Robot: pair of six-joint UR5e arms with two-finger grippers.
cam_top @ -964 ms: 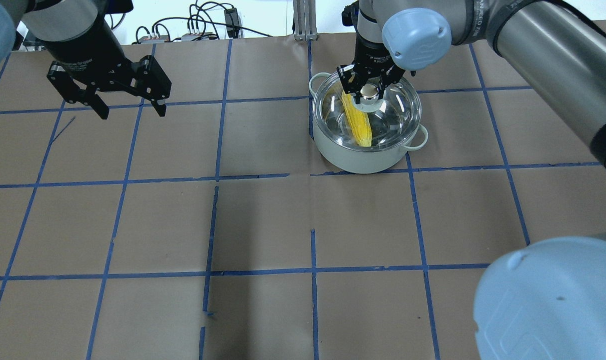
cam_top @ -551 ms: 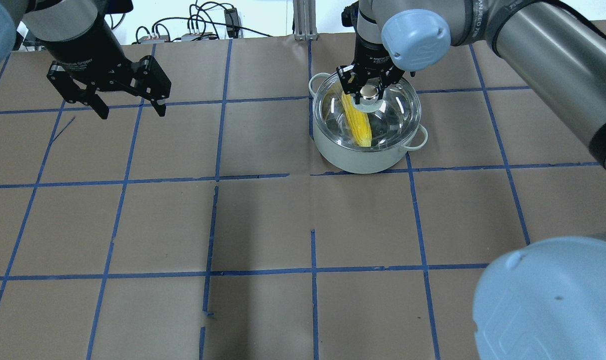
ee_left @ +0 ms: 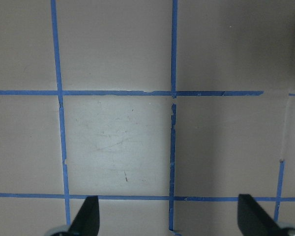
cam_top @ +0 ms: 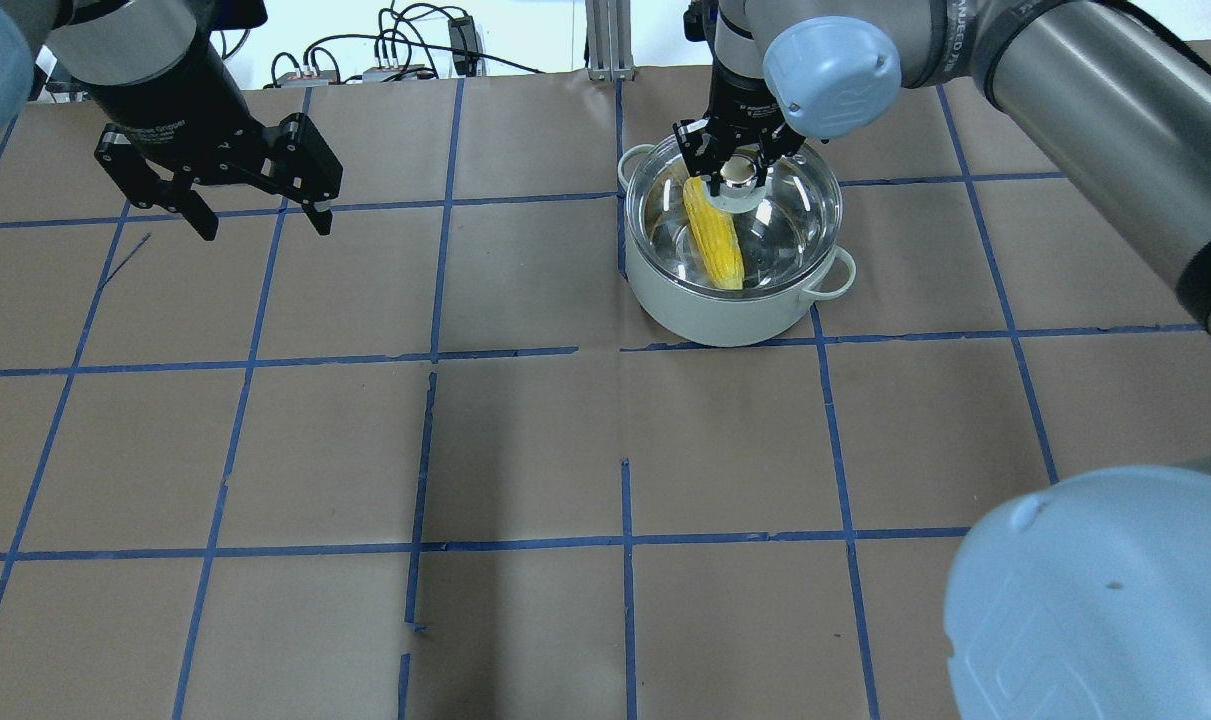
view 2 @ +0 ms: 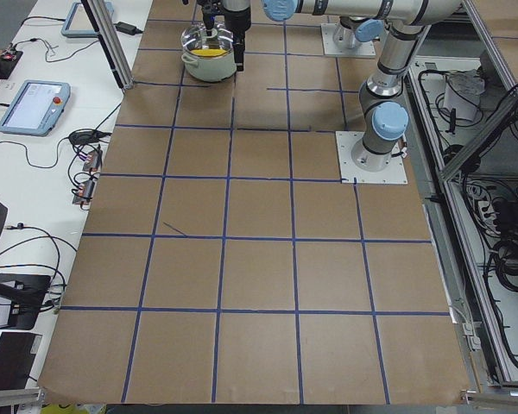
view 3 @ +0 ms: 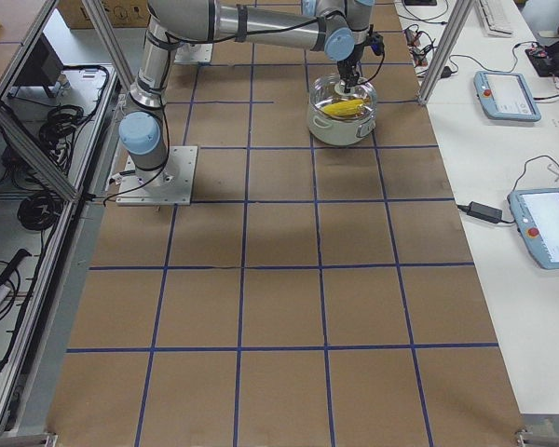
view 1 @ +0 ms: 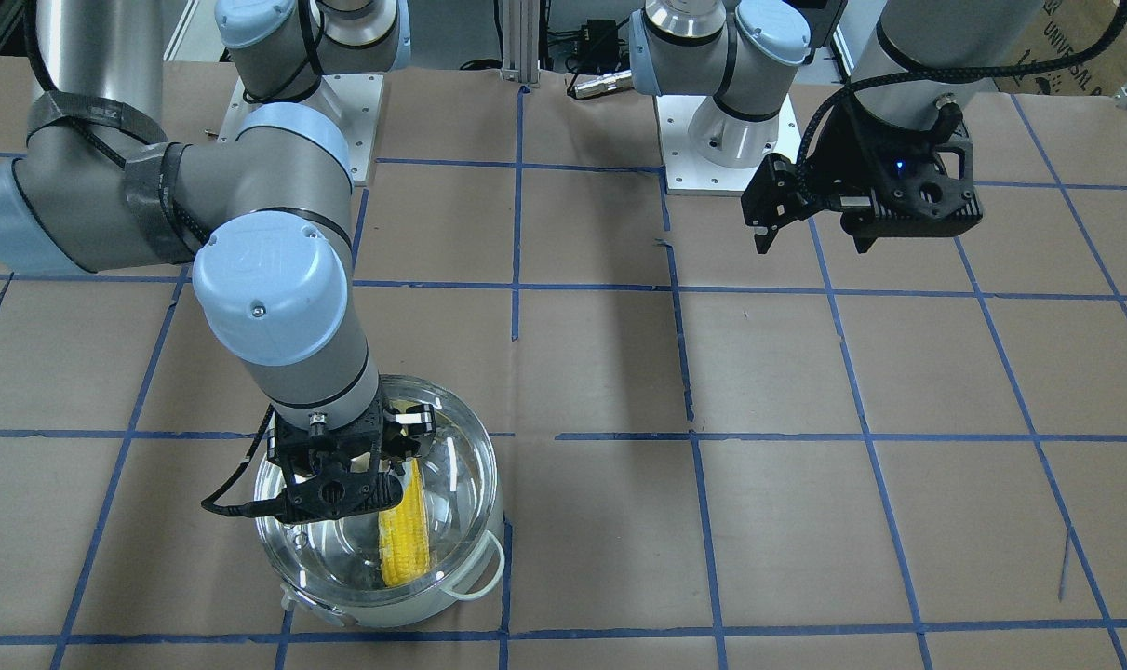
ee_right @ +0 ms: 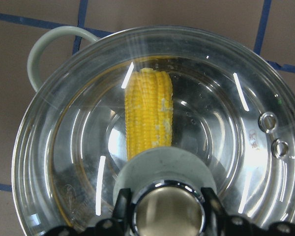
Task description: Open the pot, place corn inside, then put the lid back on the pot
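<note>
1. The pot (cam_top: 705, 315) stands on the paper-covered table (cam_top: 525, 450), in the upper middle of the overhead view, just right of centre. In the front-facing view it sits low and left.
2. The corn (cam_top: 715, 240) lies inside the pot, running from the far rim toward the near wall. It shows yellow through the glass.
3. The lid (cam_top: 795, 215) is over the pot's mouth. Whether its rim is fully seated I cannot tell.
4. The right gripper (cam_top: 735, 172) comes straight down onto the lid's knob (ee_right: 168, 211). In its wrist view the two black fingers (ee_right: 122, 209) press against either side of the knob, pinching it.
5. The left gripper (cam_top: 260, 222) hangs above bare table at the upper left of the overhead view, well apart from the pot. Its fingers are spread wide and hold nothing, and its wrist view shows only brown paper and blue tape lines between the tips.
</note>
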